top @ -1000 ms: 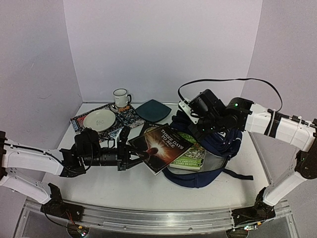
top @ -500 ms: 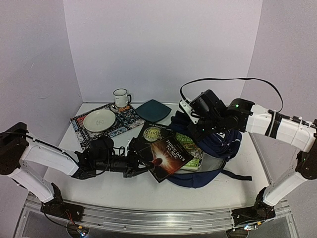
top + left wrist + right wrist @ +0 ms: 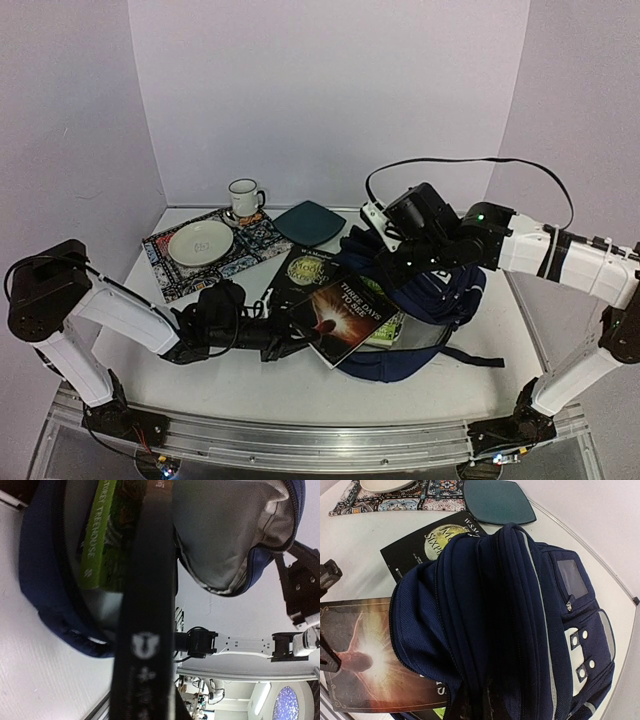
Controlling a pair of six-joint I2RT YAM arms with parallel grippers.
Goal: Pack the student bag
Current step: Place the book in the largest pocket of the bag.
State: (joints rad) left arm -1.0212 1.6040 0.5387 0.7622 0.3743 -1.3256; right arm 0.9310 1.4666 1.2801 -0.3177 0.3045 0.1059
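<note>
Book slid bagward | low left tool clamps it | right tool grips student bag

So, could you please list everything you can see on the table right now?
backpack: one, navy blue, right of centre, mouth open
glowing-cover book: one, dark, at the backpack's mouth
green book: one, green, inside the backpack
gold-emblem book: one, black, flat on the table at the backpack's left
placemat: one, patterned, back left
plate: one, cream, on the placemat
mug: one, white, at the placemat's back edge
square plate: one, dark teal, back centre
table: one, white
left gripper: one, black, shut on the glowing-cover book
right gripper: one, black, shut on the backpack's top
</note>
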